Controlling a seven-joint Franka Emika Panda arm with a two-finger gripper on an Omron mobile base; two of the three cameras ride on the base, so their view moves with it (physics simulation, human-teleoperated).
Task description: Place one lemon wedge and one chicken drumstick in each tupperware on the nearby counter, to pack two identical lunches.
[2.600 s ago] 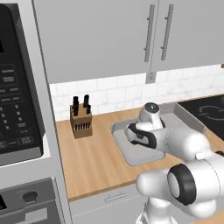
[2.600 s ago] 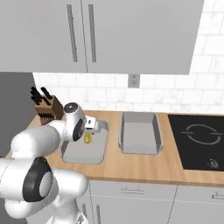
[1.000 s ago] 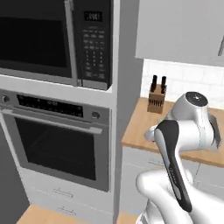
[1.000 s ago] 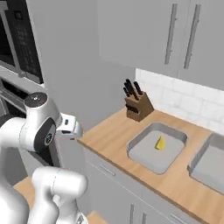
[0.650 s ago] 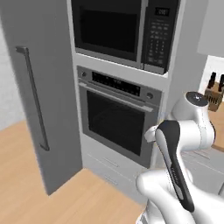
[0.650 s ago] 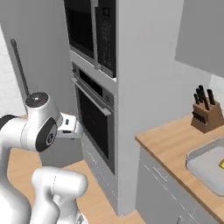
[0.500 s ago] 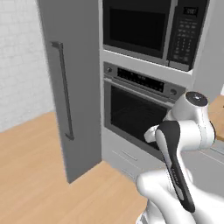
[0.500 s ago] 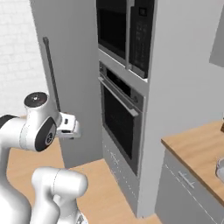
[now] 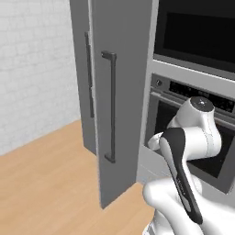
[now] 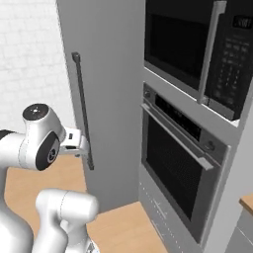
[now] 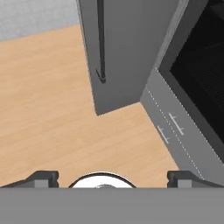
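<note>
The tupperware should be on the counter (image 10: 246, 201), but just a tiny brown corner of that peeks in at the lower right edge of the right base view. I cannot tell from here where the trays are, or the lemon wedge and the chicken drumstick.

My fingers (image 11: 43, 178) are spread wide at the bottom of the hand view. There is nothing between them.

I think I am at the go-and-fetch step, with empty fingers. I face a tall grey door (image 9: 121, 92) with a long dark handle (image 9: 110, 105), and it may be a fridge. Next I need to find one piece of food, get close to it and line my fingers up over it.

The left base view has the white brick wall (image 9: 36, 69) at the left and a second handle (image 9: 89, 75) behind the first. The right base view has the microwave (image 10: 183, 44) with its buttons at the upper right and the oven (image 10: 173, 168) below it. The hand view looks down at the wooden floor (image 11: 52, 113) and the bottom end of the grey door.
</note>
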